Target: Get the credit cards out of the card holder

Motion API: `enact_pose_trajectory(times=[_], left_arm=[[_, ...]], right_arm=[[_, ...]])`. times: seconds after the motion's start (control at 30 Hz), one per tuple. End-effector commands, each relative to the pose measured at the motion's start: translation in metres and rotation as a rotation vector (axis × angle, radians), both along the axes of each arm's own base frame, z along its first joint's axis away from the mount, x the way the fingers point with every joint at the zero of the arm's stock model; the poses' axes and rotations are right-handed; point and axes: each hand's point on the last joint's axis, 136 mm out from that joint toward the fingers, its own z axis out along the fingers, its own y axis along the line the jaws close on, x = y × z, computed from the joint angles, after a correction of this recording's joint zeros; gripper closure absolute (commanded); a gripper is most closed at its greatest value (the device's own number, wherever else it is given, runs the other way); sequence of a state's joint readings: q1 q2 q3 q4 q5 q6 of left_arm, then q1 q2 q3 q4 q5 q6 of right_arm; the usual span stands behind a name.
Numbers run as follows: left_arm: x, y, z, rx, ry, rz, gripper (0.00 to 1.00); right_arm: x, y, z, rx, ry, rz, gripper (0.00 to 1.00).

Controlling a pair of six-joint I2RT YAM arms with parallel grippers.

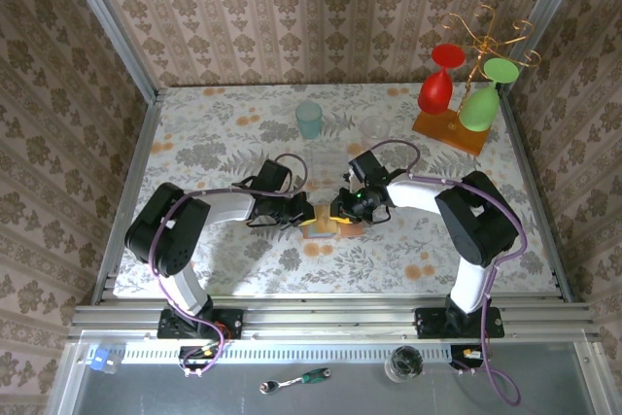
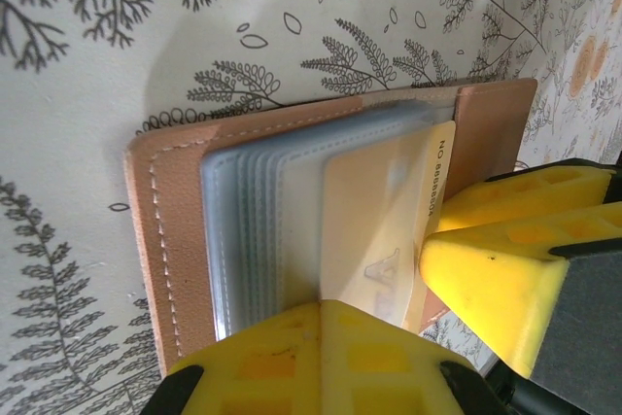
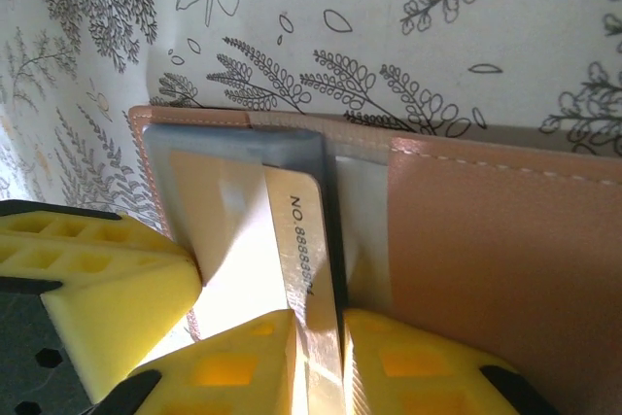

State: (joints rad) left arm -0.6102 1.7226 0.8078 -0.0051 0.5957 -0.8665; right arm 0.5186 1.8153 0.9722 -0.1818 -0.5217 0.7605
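At the centre of the worktop (image 1: 194, 133), your left gripper (image 2: 321, 323) is fully closed, its tips pressing on the open card holder (image 2: 165, 230). Your right gripper (image 3: 319, 347) is slightly open around the edge of a tan card (image 3: 296, 230), which lies over the holder's clear sleeves. Beyond stands a teal cup (image 1: 309, 120). A glass rack (image 1: 449, 131) occupies the far right corner.

L tool (image 1: 305, 220) and R tool (image 1: 339, 213) nearly meet tip to tip over card holder (image 1: 325, 230), small gap btwn. Ahead: teal cup (image 1: 309, 120), clear glass (image 1: 373, 129). Open counter (image 1: 214, 143) outward of each.
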Motion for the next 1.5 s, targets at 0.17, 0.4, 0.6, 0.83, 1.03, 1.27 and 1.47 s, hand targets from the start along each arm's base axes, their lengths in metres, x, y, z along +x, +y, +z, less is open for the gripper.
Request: enact_pose_trajectory(times=[0.17,0.4,0.6,0.83,1.03,1.27,1.47], left_arm=[[-0.007,0.002,-0.010,0.037,0.034,-0.026,1.00],[-0.007,0.003,-0.011,0.042,0.035,-0.027,1.00],[-0.007,0.004,-0.010,0.044,0.033,-0.026,1.00],[-0.007,0.006,-0.010,0.045,0.033,-0.022,1.00],[-0.006,0.005,-0.010,0.046,0.032,-0.021,1.00],[-0.006,0.005,-0.010,0.046,0.032,-0.023,1.00],[-0.005,0.005,-0.010,0.045,0.032,-0.021,1.00]], right_arm=[[-0.002,0.006,-0.003,0.066,0.034,-0.003,0.83],[-0.001,0.001,-0.002,0.053,0.026,-0.014,0.86],[-0.001,-0.009,-0.002,0.029,0.025,-0.029,0.88],[0.001,-0.018,0.004,0.024,0.013,-0.037,0.89],[0.002,-0.027,0.012,0.010,-0.009,-0.042,0.89],[0.002,-0.030,0.019,0.012,-0.020,-0.035,0.90],[0.004,-0.033,0.028,0.013,-0.038,-0.038,0.91]])
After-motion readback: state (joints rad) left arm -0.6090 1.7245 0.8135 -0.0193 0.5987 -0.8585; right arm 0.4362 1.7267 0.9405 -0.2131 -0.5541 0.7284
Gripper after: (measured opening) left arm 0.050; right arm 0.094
